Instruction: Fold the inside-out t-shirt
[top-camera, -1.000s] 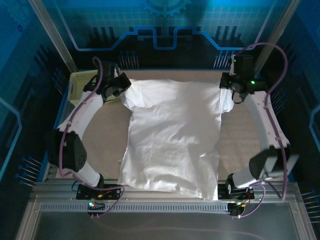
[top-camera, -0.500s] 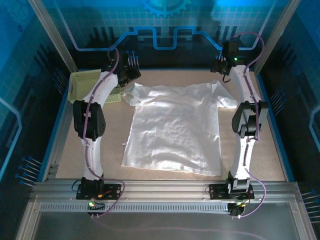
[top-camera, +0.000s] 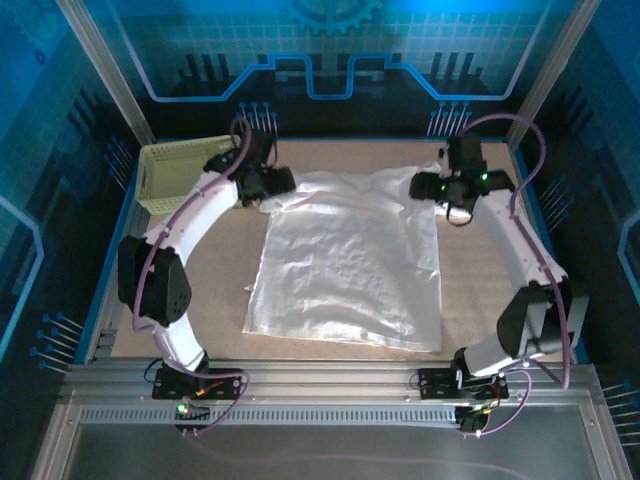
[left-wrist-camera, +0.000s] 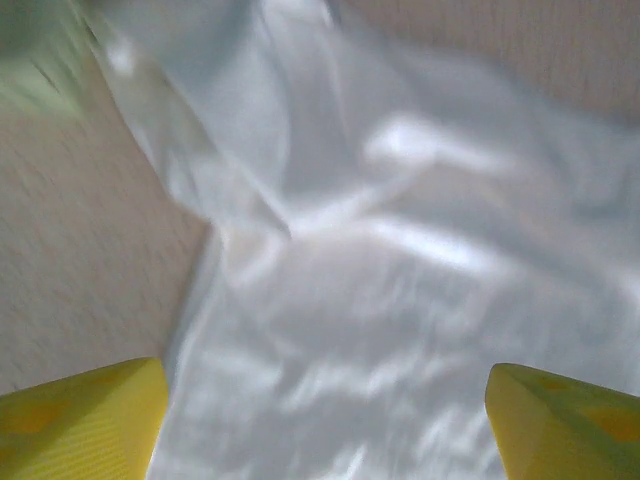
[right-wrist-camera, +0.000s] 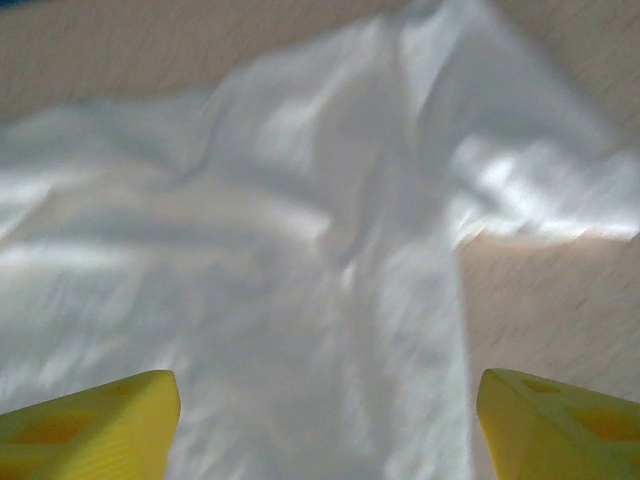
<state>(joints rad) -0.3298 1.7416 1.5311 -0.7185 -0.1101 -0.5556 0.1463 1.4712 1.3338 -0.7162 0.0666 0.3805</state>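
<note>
So I've got the t-shirt (top-camera: 345, 270) flat on the table (top-camera: 205, 300), long axis running away from me, collar end far, with the left gripper (top-camera: 278, 184) over its left-hand sleeve and the right gripper (top-camera: 424, 187) over the right-hand one, both spread wide and empty.

The t-shirt (top-camera: 345, 270) lay spread in the middle of the table (top-camera: 490, 300), with its hem at the near side and its shoulders at the far side. The basket (top-camera: 172, 175) stood in the far left corner, to the left of the shirt. The left gripper (top-camera: 278, 183) was over the far left shoulder and the right gripper (top-camera: 424, 187) over the far right shoulder.
</note>
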